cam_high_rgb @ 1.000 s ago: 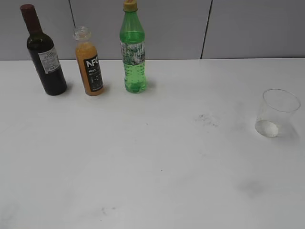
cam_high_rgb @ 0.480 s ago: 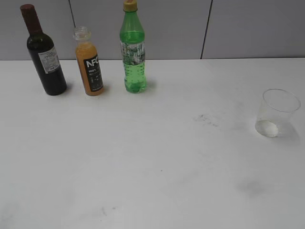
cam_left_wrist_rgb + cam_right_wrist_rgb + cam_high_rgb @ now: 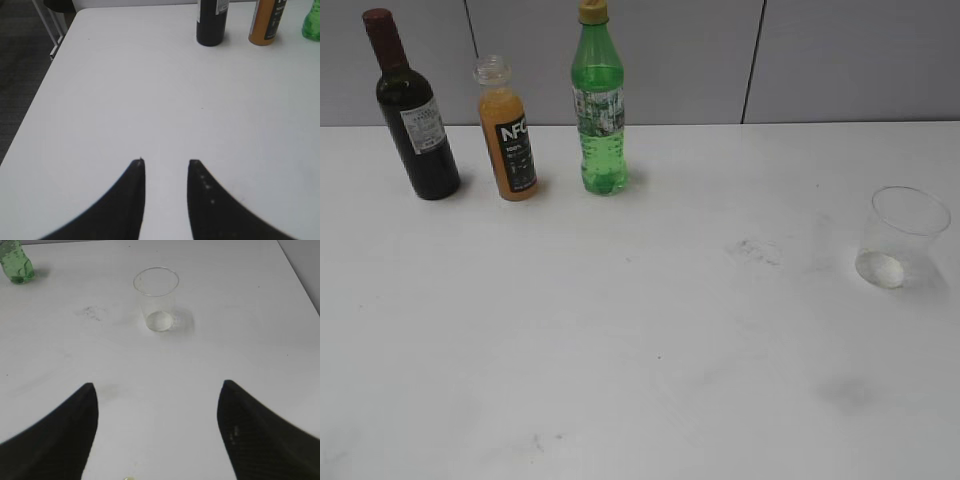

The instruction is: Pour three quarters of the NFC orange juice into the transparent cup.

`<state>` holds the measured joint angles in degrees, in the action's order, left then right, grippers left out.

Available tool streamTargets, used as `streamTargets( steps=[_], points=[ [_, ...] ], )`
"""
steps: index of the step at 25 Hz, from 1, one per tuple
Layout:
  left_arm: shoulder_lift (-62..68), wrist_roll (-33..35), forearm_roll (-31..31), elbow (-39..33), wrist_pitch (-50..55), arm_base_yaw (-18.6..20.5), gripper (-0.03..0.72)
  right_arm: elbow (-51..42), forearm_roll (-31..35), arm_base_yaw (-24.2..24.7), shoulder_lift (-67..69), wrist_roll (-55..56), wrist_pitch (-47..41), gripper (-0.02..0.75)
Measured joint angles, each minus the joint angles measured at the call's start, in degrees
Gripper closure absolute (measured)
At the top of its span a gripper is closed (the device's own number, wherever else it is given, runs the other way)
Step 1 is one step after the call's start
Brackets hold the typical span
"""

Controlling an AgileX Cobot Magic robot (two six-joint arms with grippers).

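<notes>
1. Exterior view — three bottles stand upright in a row at the far left of the white table (image 3: 640, 350), close to the grey wall. The dark wine bottle (image 3: 412, 115) is leftmost; just beside it stands the NFC orange juice (image 3: 508, 135), uncapped at its clear threaded neck and filled with orange liquid nearly to the shoulder. To its right, a little apart, is the green soda bottle (image 3: 598, 105) with a yellow cap. The transparent cup (image 3: 900, 238) stands upright and empty near the right edge, well apart from the bottles. A few faint smudges mark the table between them. Neither arm shows in this view.

2. Left wrist view — the left gripper (image 3: 166, 162) hangs over bare tabletop near the table's left edge, its two dark fingers parted by a narrow gap with nothing between them. Ahead, at the top of the picture, are the lower parts of the wine bottle (image 3: 212, 22), the NFC orange juice (image 3: 268, 22) and a sliver of the green soda bottle (image 3: 312, 25), all well away from the fingers.

3. Right wrist view — the right gripper (image 3: 159, 385) is spread wide and holds nothing. The transparent cup (image 3: 157, 300) stands ahead, roughly centred between the fingers yet apart from them. The base of the green soda bottle (image 3: 16, 262) shows in the top left corner.
</notes>
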<state>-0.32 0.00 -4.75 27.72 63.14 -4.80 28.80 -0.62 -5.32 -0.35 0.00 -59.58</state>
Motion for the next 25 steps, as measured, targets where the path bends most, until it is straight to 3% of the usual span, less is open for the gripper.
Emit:
streamTargets(
  steps=[6, 15, 25],
  points=[
    [0.00, 0.00, 0.00, 0.00, 0.00, 0.00, 0.451, 0.95, 0.00, 0.00, 1.06, -1.20, 3.99, 0.167],
    [0.00, 0.00, -0.04, 0.00, 0.00, 0.00, 0.451, 1.03, 2.00, 0.00, 14.20, -1.51, 22.07, 0.167],
    [0.00, 0.00, -0.17, 0.00, 0.00, 0.00, 0.451, -5.50, 4.25, 0.00, 26.57, -1.70, 43.65, 0.167]
  ],
)
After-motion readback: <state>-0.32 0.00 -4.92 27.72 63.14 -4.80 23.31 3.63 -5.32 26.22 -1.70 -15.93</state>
